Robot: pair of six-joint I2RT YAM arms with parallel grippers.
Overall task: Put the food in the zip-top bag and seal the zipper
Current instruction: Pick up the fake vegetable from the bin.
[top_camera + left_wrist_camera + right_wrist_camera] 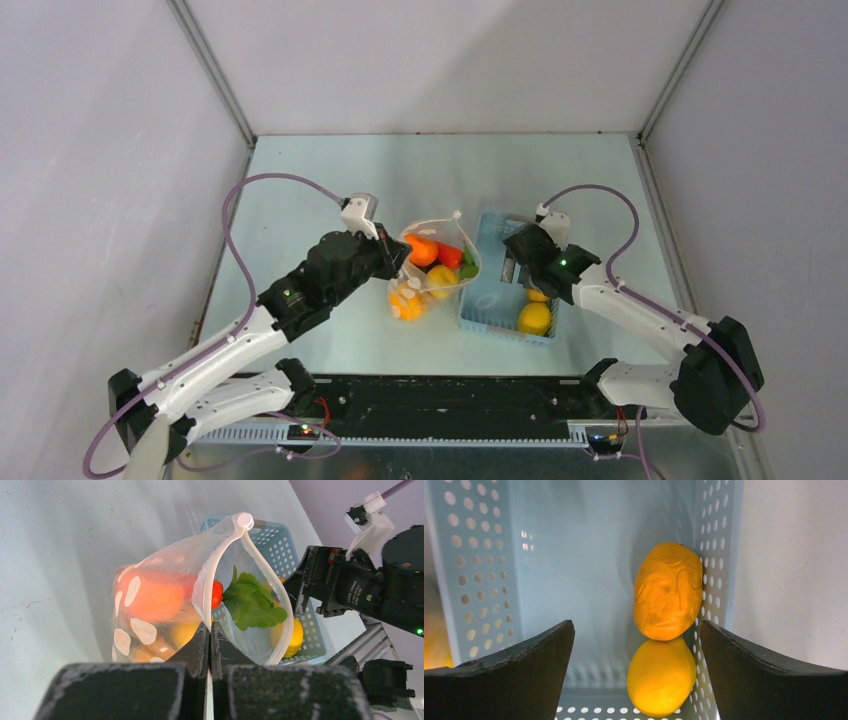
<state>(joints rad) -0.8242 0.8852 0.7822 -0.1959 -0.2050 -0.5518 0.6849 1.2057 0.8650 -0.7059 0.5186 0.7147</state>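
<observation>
At the bottom of the top view the two arm bases sit along the near edge of the pale green bench (330, 180), and both arms reach inward toward the middle of the frame. The left end effector (210, 630) has its two black fingers pressed tight together on the thin white zipper (202, 587) of the clear plastic zip-top bag printed with white round dots (135, 630), pinching one side of the rim so the mouth gapes open toward the right. The small white slider (245, 520) sits at the top end of the mouth. Inside the bag lie an orange carrot (150, 597), a small red piece (216, 594), a dark green leafy piece (252, 602) and yellow pieces lower down. The bag rests at the centre of the bench, just beside the left wall of the light blue perforated plastic basket (490, 300). The right end effector (636, 625) hangs over that basket with its fingers spread wide and nothing between them. Below it, against the basket's right wall, a wrinkled orange oval piece (668, 592) touches a smooth yellow lemon (661, 675).
</observation>
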